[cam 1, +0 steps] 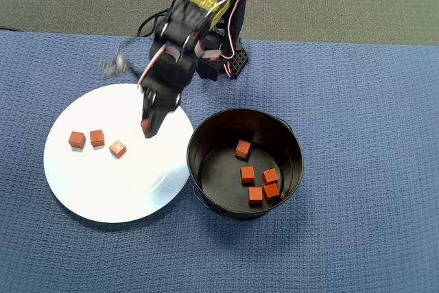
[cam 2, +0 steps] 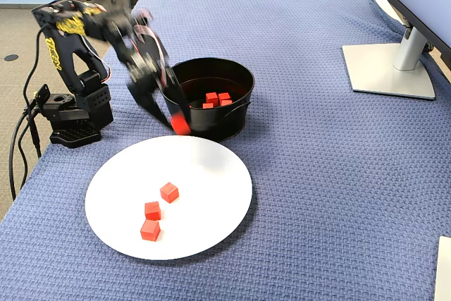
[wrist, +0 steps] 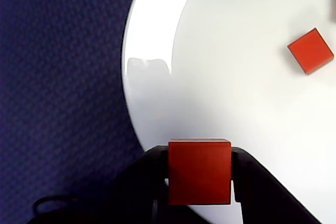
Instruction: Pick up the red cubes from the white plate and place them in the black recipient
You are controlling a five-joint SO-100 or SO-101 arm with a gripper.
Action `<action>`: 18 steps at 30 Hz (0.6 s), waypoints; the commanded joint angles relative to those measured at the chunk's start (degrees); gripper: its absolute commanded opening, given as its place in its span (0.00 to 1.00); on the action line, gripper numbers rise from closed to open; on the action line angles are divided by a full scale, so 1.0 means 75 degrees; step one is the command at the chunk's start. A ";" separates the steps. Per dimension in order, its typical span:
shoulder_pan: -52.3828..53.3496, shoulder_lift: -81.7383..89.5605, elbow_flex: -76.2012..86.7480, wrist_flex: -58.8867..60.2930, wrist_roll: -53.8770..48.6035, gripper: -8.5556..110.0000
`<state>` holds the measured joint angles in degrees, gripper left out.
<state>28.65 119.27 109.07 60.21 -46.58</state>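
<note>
Above the white plate [cam 1: 89, 190], the gripper [wrist: 199, 174] grips one red cube [wrist: 199, 171] — jaws clenched against its sides.

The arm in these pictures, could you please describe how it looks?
The arm is built of black plastic segments, with yellow patches near its top and white and red wires looping along it. Its black base has a grille-like front, and black cables trail off behind. The claw has two black fingers.

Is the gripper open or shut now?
Shut on a red cube: in the wrist view the gripper presses its fingers against both sides of it, above the plate.
</note>
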 commanded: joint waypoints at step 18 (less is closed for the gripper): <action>-0.5168 -0.0598 -0.0949 0.0914 0.2660 0.44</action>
<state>-11.69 115.05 106.79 65.48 -23.82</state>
